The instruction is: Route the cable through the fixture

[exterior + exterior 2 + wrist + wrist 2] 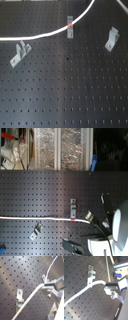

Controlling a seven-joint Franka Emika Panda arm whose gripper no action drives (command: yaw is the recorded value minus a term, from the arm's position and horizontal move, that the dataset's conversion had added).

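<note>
First exterior view: white cable (42,35) across the black pegboard (65,90), red band (70,23) at the middle clip (70,31); gripper out of frame.

Second exterior view: cable (35,218) reaching the clip (74,210).

First wrist view: gripper (50,287) clamped on the cable (30,298).

Second wrist view: cable (86,289) trailing from the closed jaws past a bracket (91,274).

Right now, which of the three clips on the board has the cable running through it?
The middle clip in the first exterior view: the cable crosses it, its red band sitting right at it. The left clip and right clip stand apart from the cable.
</note>
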